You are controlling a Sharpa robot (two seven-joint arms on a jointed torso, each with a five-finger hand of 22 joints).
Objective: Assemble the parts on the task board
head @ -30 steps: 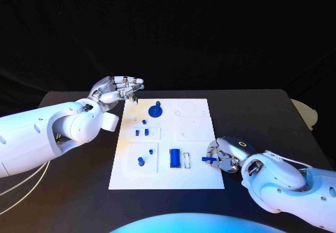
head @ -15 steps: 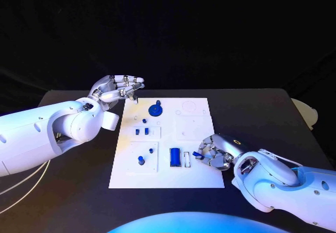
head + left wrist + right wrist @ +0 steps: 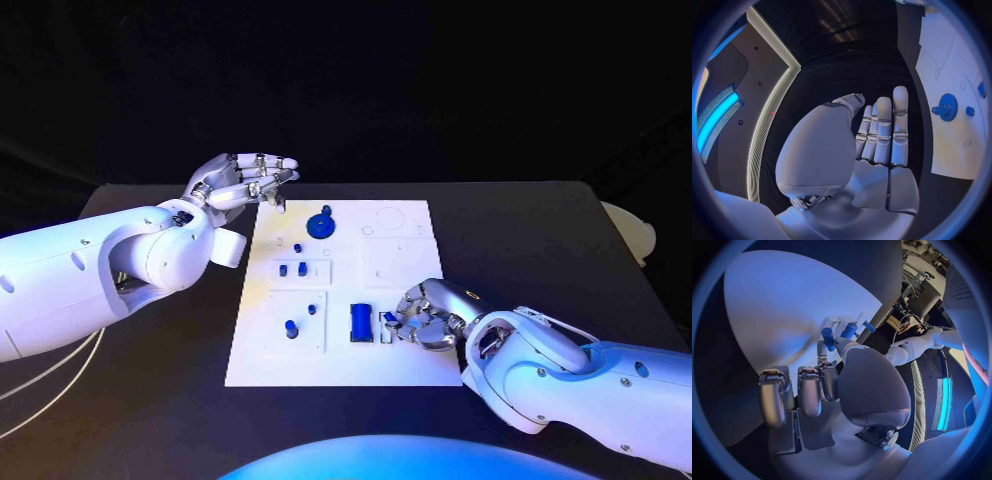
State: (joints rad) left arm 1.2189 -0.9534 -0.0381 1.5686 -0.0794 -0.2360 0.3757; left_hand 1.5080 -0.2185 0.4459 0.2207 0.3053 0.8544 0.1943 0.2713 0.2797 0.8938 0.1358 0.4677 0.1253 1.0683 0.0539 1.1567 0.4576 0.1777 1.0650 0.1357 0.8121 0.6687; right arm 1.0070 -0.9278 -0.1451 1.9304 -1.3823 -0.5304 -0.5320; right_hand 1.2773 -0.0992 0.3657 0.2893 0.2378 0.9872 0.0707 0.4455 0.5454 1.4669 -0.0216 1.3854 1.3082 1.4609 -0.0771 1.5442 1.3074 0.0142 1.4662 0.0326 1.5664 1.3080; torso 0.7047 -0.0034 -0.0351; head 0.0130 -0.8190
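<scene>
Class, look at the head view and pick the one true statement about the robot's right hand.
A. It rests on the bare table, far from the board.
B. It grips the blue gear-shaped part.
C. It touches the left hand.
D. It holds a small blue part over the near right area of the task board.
D: the right hand pinches a small blue part at its fingertips, over the near right area of the task board.

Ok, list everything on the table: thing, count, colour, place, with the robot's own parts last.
table: one, black, under everything.
task board: one, white, table's middle.
gear-shaped part: one, blue, board's far end.
rectangular block: one, blue, board's near half, lying flat in a slot.
other small parts on the board: several, blue, left half; too small to name.
small part: one, blue, pinched by the right hand.
left hand: silver, empty, raised at the board's far left corner.
right hand: silver, over the board's near right.
</scene>
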